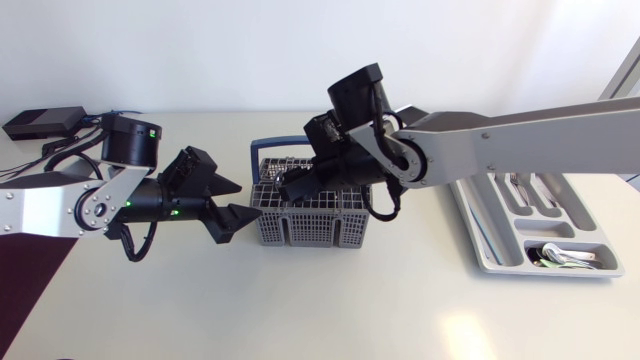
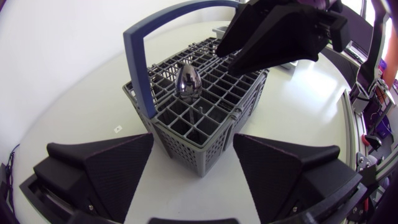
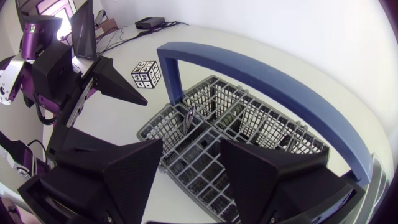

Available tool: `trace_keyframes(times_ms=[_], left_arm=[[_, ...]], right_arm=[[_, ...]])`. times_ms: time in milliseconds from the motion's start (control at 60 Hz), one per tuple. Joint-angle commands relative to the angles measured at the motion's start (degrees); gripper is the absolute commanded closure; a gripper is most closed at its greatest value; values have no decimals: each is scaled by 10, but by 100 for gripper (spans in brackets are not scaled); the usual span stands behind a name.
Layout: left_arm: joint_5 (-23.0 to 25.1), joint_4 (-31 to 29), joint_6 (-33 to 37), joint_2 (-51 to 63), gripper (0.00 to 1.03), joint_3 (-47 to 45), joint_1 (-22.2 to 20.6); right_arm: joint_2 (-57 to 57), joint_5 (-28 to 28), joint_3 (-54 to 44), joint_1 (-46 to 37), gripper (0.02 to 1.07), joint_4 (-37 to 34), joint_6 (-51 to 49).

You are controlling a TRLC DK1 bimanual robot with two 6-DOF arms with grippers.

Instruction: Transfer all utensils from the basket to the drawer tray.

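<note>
Our left fingers stand spread beside the basket, middle of the bench. Our right fingers hang spread above it (a spoon stands inside). The tray lies at the bench's right edge.

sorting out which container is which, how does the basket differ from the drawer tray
The basket is dark grey with tall grid walls and a blue handle; the drawer tray is light grey, shallow, without handle. The basket stands at the middle of the table; the tray lies toward its right. A spoon stands upright in the basket; utensils in the tray lie flat. Both are divided into compartments.
</note>
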Motion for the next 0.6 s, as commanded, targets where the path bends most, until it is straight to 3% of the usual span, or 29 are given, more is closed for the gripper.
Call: trace_keyframes(times_ms=[0,317,500,583], left_arm=[[14,10,9,13,14,-18,9],[27,36,9,27,14,-23,17],[30,48,9,41,14,-23,17],[31,52,9,47,14,-22,17]], right_arm=[[20,1,6,10,49,24,30],[59,16,12,23,62,81,47],[73,30,7,24,63,105,53],[81,31,10,25,69,107,53]])
